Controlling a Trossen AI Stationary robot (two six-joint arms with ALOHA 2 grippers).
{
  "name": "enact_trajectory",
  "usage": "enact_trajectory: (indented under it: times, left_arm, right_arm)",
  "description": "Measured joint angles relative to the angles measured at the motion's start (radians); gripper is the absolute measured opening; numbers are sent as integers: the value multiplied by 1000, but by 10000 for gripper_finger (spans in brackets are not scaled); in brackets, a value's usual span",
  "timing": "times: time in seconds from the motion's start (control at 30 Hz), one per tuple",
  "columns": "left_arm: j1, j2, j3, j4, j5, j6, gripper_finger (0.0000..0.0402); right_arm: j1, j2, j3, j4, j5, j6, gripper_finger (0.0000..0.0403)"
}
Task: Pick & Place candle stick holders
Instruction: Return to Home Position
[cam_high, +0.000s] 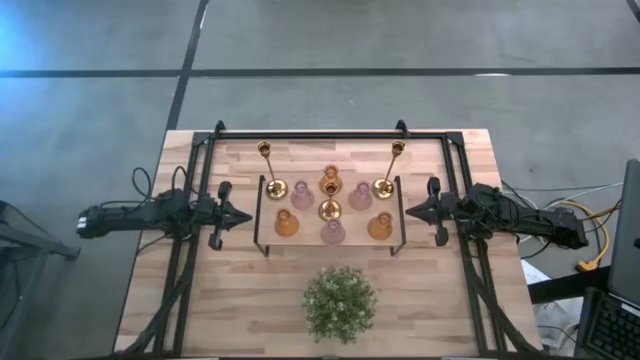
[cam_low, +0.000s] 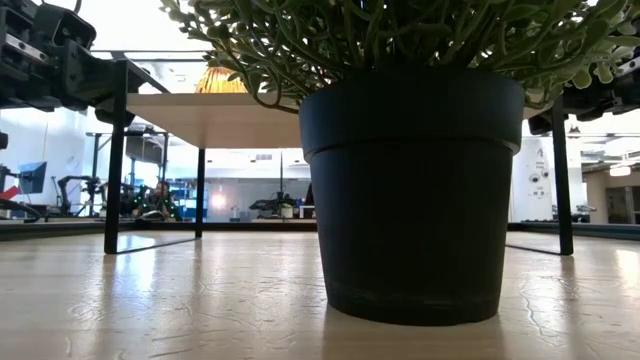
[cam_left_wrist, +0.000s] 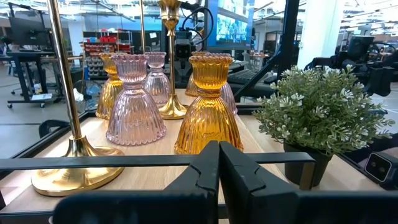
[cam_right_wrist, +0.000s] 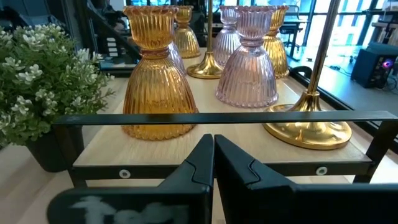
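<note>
**Nine holders on the shelf, both jaws closed and empty beside it**

The candle stick holders (cam_high: 329, 210) all stand upright on the low black-framed shelf (cam_high: 264, 215) in the middle of the tabletop (cam_high: 230, 300). Three are slim brass sticks on round bases. The left brass stick (cam_high: 277, 189) is at the shelf's far-left corner, the right brass stick (cam_high: 383, 188) is at its far-right corner, and the third is in the centre.

Three are squat pink-lilac glass holders (cam_high: 303, 195). Two of these flank the centre stick and one sits at the near edge. The three amber glass holders (cam_high: 287, 224) fill the near-left and near-right corners and the far middle. The pieces stand close together, and the views do not settle whether any of them touch.

Near of the shelf, apart from it, is a bushy green plant (cam_high: 340, 303) in a black pot (cam_low: 410, 190).

The left arm (cam_high: 150, 215) lies level just left of the shelf and points at it. The left jaws are pressed together with nothing between them. The right arm (cam_high: 510, 215) mirrors it just right of the shelf, and the right jaws are likewise closed and empty. Neither arm touches the shelf or any holder.
</note>
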Motion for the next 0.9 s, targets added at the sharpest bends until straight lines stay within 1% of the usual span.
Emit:
enact_trajectory:
  times: [0.9]
  left_arm:
    - [0, 0, 0, -1, 0, 0, 14]
  right_arm:
    - [0, 27, 0, 0, 1, 0, 8]
